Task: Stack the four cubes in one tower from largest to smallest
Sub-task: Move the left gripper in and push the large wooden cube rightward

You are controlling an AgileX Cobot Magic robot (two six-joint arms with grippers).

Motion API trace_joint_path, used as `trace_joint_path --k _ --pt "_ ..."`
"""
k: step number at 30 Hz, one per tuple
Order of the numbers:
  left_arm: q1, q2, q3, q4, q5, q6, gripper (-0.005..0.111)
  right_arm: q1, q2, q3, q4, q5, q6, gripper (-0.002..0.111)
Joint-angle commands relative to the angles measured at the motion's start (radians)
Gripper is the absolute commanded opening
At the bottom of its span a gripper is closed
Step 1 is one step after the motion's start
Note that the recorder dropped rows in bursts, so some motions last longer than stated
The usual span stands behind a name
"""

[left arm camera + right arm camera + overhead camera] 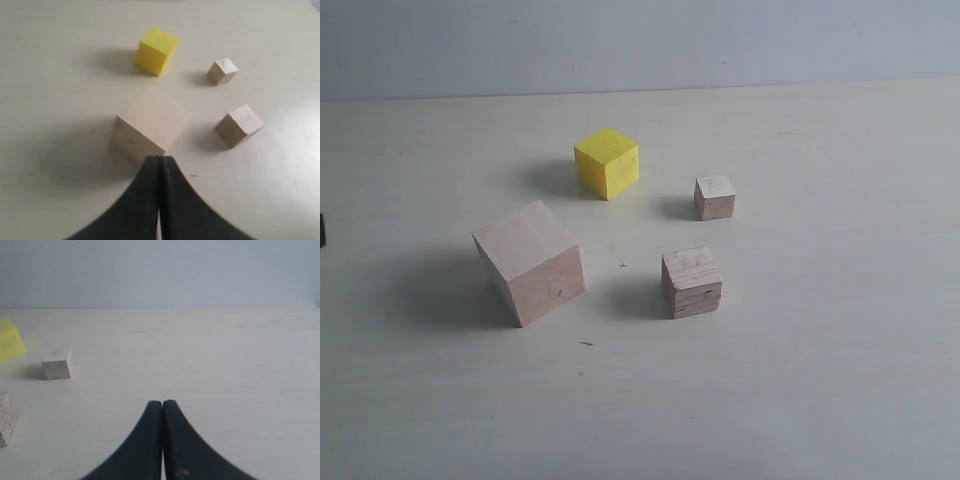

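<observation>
All four cubes stand apart on the pale table; no tower stands. The largest pale wood cube [530,262] [151,122] is at the front left. Behind it sits the bright yellow cube [607,162] [157,51] [10,340]. The grainy cube with a dark crack [692,282] [239,125] [6,419] is at the front right, and the smallest pale cube [715,197] [222,71] [57,364] lies behind it. My left gripper [159,159] is shut and empty, high above the table. My right gripper [162,403] is shut and empty, away from the cubes.
The pale wooden table [820,380] ends at a light grey wall [640,40] at the back. A dark part [322,230] shows at the left edge of the exterior view. My right gripper does not appear in the exterior view.
</observation>
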Motion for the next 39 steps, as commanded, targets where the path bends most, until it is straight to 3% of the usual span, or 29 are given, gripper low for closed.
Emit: trace_joint_path --k 1,13,24,39 --pt "-0.010 0.081 -0.007 -0.114 -0.027 0.043 0.000 -0.006 -0.007 0.005 0.002 -0.005 0.000 0.000" --pt "-0.010 0.116 -0.007 -0.116 -0.019 0.033 0.000 -0.006 -0.007 0.005 0.002 -0.005 0.000 0.000" --pt "-0.010 0.397 -0.002 -0.145 -0.005 0.031 0.000 -0.006 -0.007 0.005 0.002 -0.005 0.000 0.000" --pt "-0.010 0.745 -0.018 -0.255 -0.232 0.008 0.000 -0.006 -0.007 0.005 0.002 -0.007 0.000 0.000"
